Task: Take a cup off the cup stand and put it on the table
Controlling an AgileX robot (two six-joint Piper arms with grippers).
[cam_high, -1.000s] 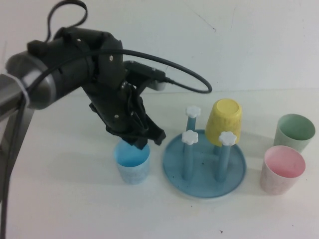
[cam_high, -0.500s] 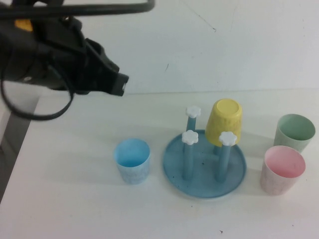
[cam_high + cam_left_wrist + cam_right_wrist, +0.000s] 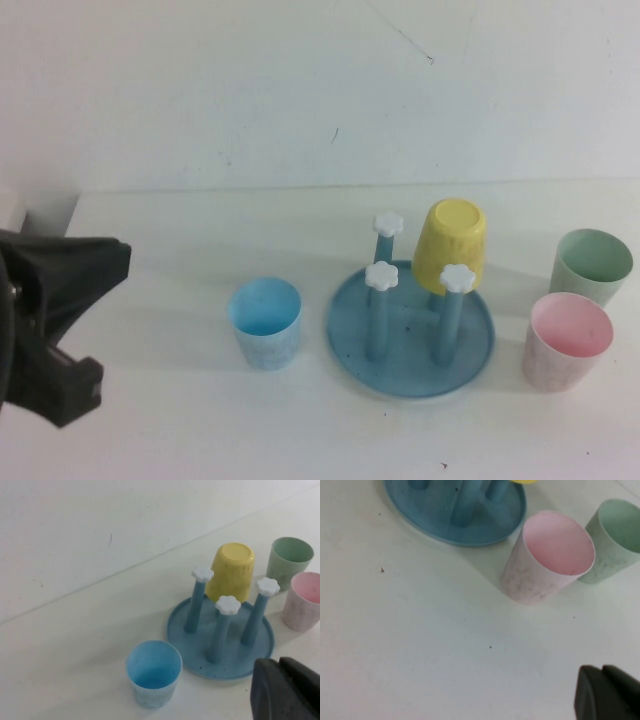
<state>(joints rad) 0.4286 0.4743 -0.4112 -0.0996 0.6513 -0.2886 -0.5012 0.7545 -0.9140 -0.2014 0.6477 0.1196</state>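
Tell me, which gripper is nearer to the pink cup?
Right. The right gripper hovers just beside the pink cup in its wrist view, outside the high view. The left gripper is at the table's far left, beyond the light blue cup.

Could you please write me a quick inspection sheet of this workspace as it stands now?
Surface: plain white flat tabletop, a few small dark specks.
Job's things: small light blue plastic tumbler upright on the table, left of the round blue plastic cup stand, apart from it; three pegs bare.
Clutter: yellow plastic cup upside down on a rear peg; pink cup and green cup upright, right of the stand.
Pincers: left pincer at the table's left edge, holding nothing; right pincer near the pink cup, only its tip visible.
Cables: nothing seen.
Surroundings: plain white wall behind.
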